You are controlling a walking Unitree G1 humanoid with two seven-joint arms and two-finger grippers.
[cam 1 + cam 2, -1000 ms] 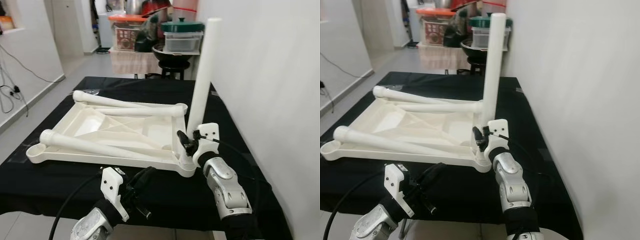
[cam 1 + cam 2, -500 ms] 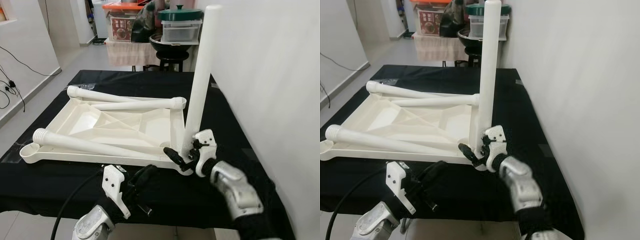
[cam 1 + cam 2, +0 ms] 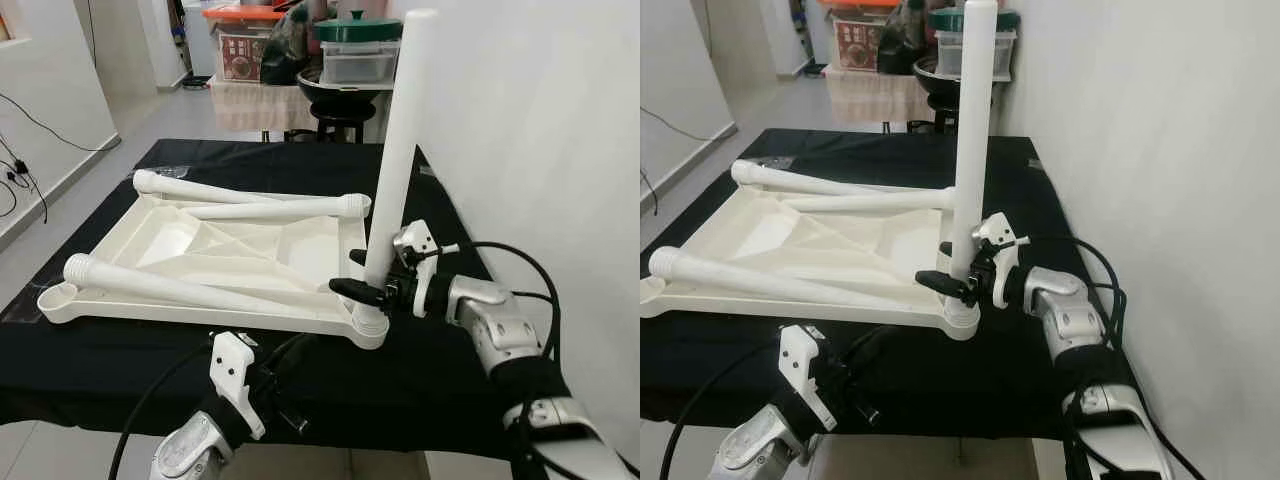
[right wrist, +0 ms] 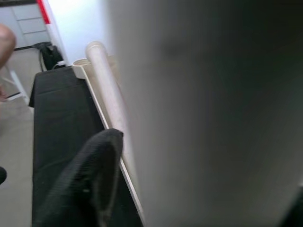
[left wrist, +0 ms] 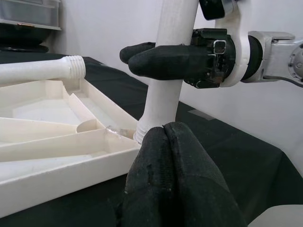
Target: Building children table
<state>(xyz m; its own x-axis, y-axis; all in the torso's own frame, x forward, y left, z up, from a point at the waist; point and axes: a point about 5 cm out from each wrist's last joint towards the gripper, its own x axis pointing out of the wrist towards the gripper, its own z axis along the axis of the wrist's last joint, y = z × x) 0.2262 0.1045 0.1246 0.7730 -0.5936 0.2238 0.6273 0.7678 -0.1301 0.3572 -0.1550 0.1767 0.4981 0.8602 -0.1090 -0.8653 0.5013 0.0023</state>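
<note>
**Fitting a leg into the tabletop's corner**

The upturned tabletop (image 3: pixel 250 260) lies on a black cloth (image 3: pixel 450 360). The right gripper (image 3: pixel 368 287) is open round the upright leg (image 3: pixel 398 160) just above the corner socket. The left gripper (image 5: pixel 165 161), fingers pressed together, waits near that corner. Next, likely twisting the leg tight.

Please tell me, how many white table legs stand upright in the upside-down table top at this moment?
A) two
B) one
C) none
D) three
B: only one leg stands upright, in the near right corner of the table top, with the right hand around it; other legs lie flat.
</note>
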